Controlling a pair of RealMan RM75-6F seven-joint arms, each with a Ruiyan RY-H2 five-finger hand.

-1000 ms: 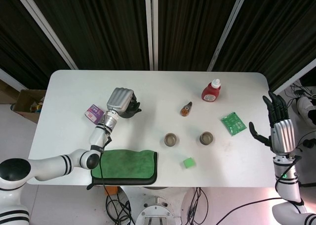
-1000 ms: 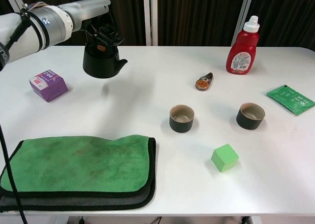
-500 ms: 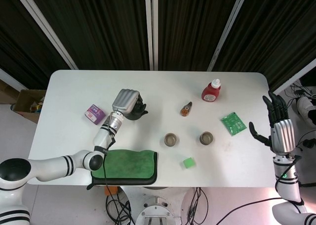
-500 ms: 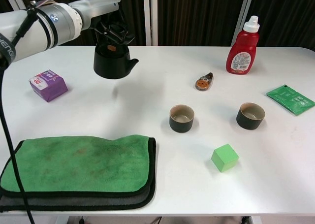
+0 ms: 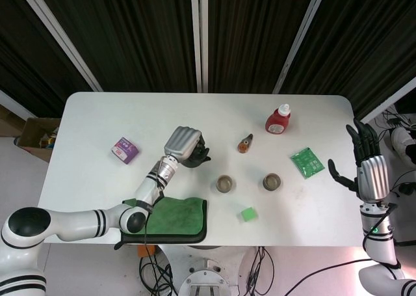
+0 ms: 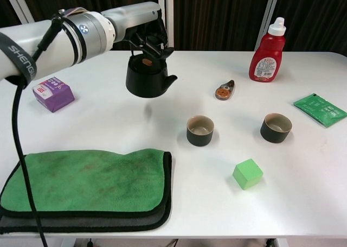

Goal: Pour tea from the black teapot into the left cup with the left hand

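Black teapot [image 6: 147,78] hangs above the table [image 6: 108,116], our left hand [image 6: 149,36] clamped on its top, left of the left cup [image 6: 200,130]; our right hand [image 5: 364,169] spreads its fingers apart.

The head view looks almost straight down from high above, far enough to take in the whole white table [image 5: 97,123], the dark curtains behind it and the floor on both sides. The chest view sits low at the near edge, facing across the tabletop toward the curtains, much closer, so the green towel [image 6: 81,179] fills its lower left. Both views share the table's middle, including the red sauce bottle [image 5: 278,120] [image 6: 267,51] and the green cube [image 5: 247,214] [image 6: 248,173].
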